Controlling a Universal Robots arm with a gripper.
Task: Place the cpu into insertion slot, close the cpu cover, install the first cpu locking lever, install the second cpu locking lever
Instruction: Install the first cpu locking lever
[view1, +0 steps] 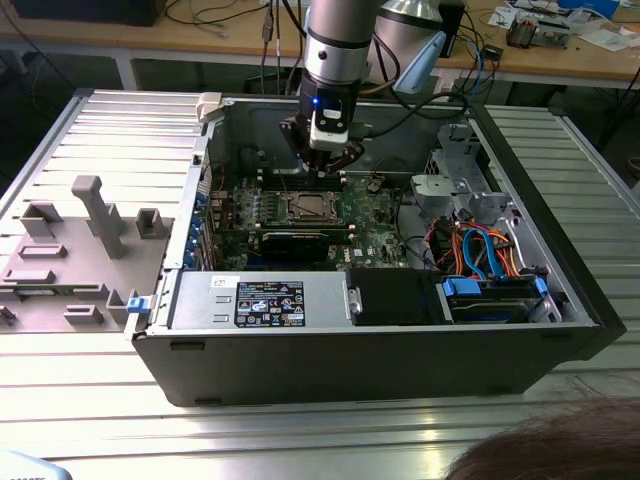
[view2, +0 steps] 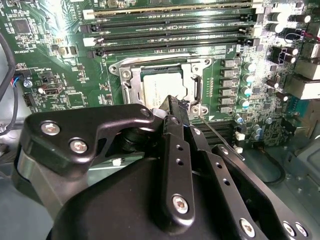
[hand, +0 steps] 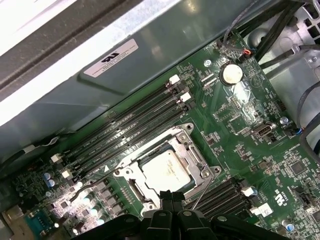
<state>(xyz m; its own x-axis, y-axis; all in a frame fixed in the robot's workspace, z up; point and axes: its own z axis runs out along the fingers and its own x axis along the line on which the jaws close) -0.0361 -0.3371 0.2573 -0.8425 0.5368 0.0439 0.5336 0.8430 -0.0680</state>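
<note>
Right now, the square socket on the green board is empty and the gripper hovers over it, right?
Not empty: the cpu sits in the insertion slot, as the first wrist view shows. The gripper does hover over it.

Black metal pincer (hand: 171, 196), silver screws on links. Just beyond its tips: silvery-grey square cpu (hand: 165, 170), ringed by shiny pale-metal cpu cover (hand: 152, 149). Around both: green circuit board (hand: 240, 115), fine white lettering. Farther past chip: long black memory slots (hand: 130, 125), white end clips. Off to pincer's side: round silver coin battery (hand: 231, 74).
</note>
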